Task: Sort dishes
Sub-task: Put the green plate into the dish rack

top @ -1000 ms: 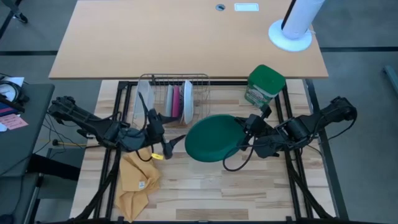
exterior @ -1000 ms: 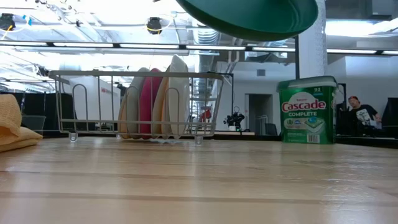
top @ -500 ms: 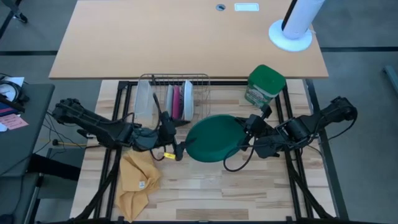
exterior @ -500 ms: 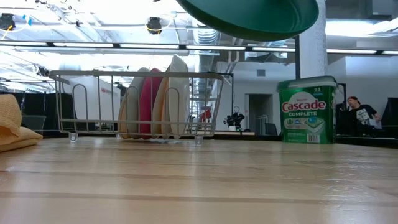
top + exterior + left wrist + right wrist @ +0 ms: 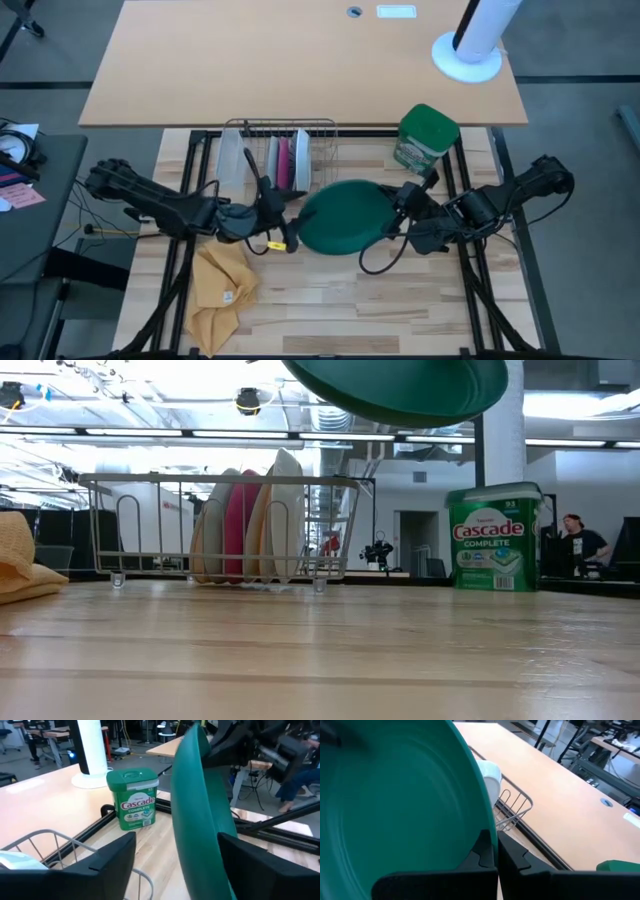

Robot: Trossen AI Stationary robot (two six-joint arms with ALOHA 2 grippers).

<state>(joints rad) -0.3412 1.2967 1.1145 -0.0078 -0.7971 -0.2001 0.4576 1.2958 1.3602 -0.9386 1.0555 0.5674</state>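
Holding the green plate (image 5: pixel 341 216) aloft at frame center with our right gripper (image 5: pixel 403 210) clamped on its right rim, we bring our left gripper (image 5: pixel 288 235), jaws apart, astride its left edge, rim running edge-on between them.

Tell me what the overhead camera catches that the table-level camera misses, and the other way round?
Only the high view shows both arms: the right gripper shut on the green plate, the left gripper at its opposite edge, plus a yellow cloth's full spread. Only the low view shows a person in the room behind. Both show the dish rack and green canister.
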